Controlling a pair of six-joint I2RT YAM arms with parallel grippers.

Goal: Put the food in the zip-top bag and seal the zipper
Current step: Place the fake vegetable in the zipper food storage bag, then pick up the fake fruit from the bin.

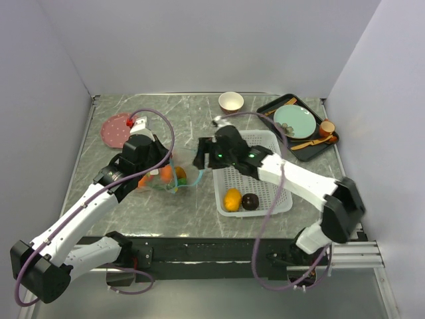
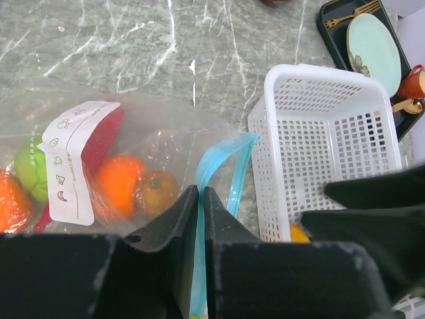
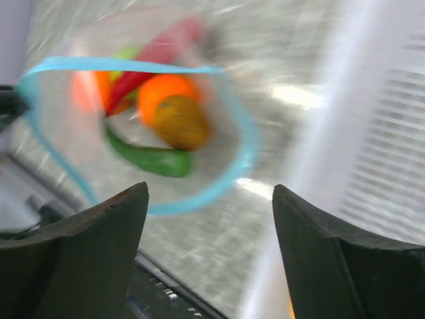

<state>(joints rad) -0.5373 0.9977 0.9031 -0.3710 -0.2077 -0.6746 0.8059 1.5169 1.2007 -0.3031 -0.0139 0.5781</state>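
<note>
Two arms meet over the surface [image 1: 192, 119]: left arm [image 1: 86, 206] stretches forward-right, left fingers [image 2: 178, 229] pinched shut on the zipper [image 2: 216, 158]; right arm [image 1: 299, 179] bends leftward across one white basket [image 2: 292, 143], right fingers [image 3: 99, 232] spread wide, empty, facing the bag's open mouth. One zip-top bag [image 2: 172, 136] lies on the surface just left of the basket, holding six pieces: two oranges [image 2: 118, 183], green apple [image 2: 30, 169], kiwi [image 2: 157, 193], red chili [image 2: 106, 136], green pepper [image 3: 149, 159]. Two more, yellow fruit [image 1: 232, 199] and dark round fruit [image 1: 250, 201], sit in the basket.

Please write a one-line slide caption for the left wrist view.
Left hand pinches the zipper of the zip-top bag beside the white basket.
</note>
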